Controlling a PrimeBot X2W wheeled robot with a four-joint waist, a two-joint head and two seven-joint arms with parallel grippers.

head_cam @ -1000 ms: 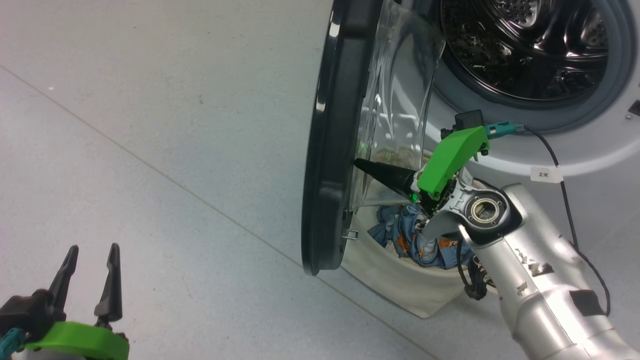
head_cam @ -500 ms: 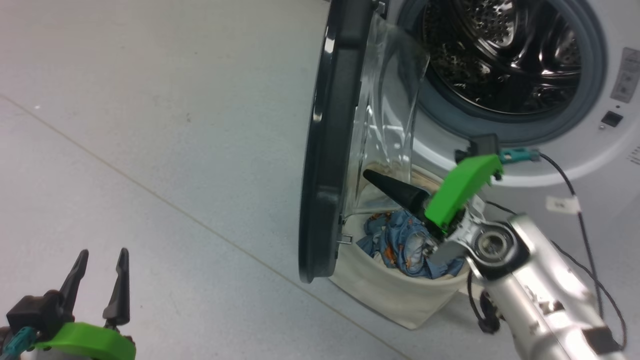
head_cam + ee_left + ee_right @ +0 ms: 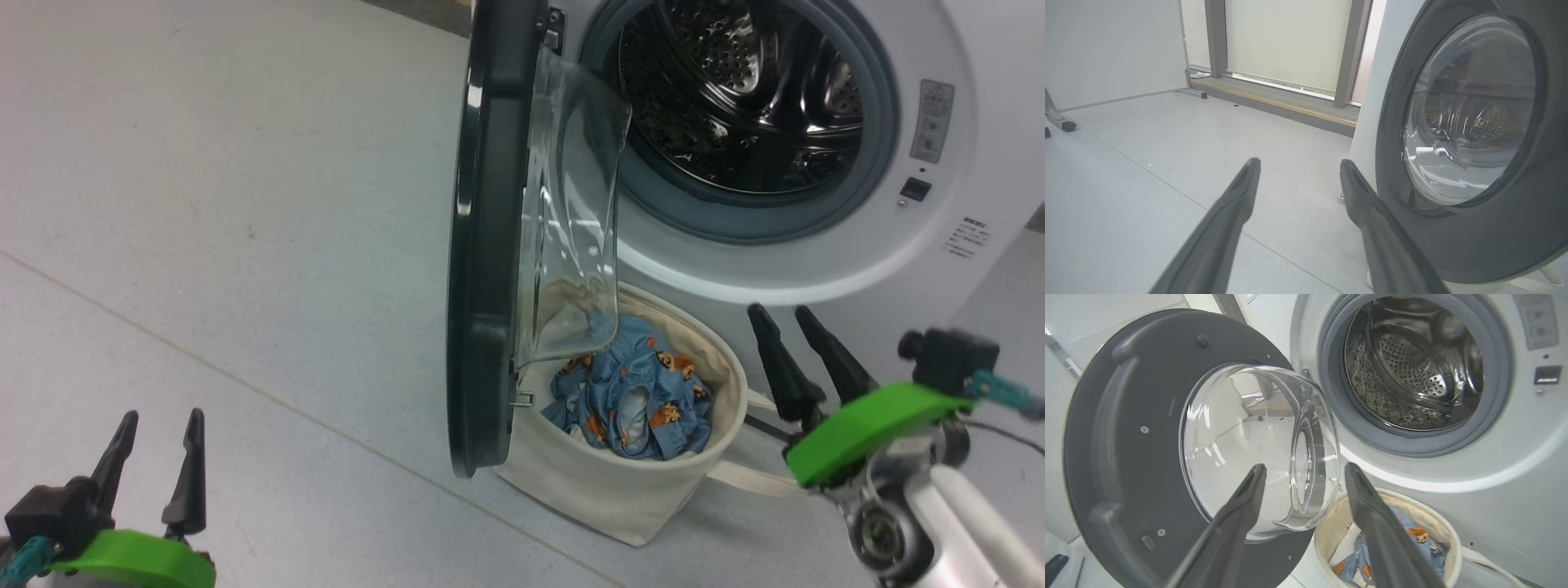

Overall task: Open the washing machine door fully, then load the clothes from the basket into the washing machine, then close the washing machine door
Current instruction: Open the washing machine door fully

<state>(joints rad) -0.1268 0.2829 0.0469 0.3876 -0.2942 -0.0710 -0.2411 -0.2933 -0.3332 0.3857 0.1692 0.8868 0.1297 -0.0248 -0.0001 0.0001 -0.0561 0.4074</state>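
Observation:
The washing machine [image 3: 816,269] stands with its steel drum [image 3: 735,90] exposed. Its door [image 3: 490,237] is swung out, edge-on to the head view, with the glass bowl [image 3: 571,220] bulging toward the drum. Below the door sits the cream basket [image 3: 620,490], holding the blue printed clothes [image 3: 629,392]. My right gripper [image 3: 780,312] is open and empty, just right of the basket. Its wrist view looks past the gripper [image 3: 1305,467] at the door's inner face [image 3: 1106,437], the drum [image 3: 1412,367] and the clothes [image 3: 1425,543]. My left gripper [image 3: 162,416] hangs open over the floor, left of the door [image 3: 1453,245].
A strap handle [image 3: 751,478] trails from the basket toward my right arm. The latch slot [image 3: 914,189] sits right of the drum opening. Grey floor [image 3: 245,245] spreads to the left. A window wall [image 3: 1290,45] and a wheeled stand leg [image 3: 1061,122] lie beyond.
My right gripper has pulled back from the door's inner side above the basket, moved right and opened, empty. The head view has shifted, so more of the washer front shows. The clothes stay in the basket.

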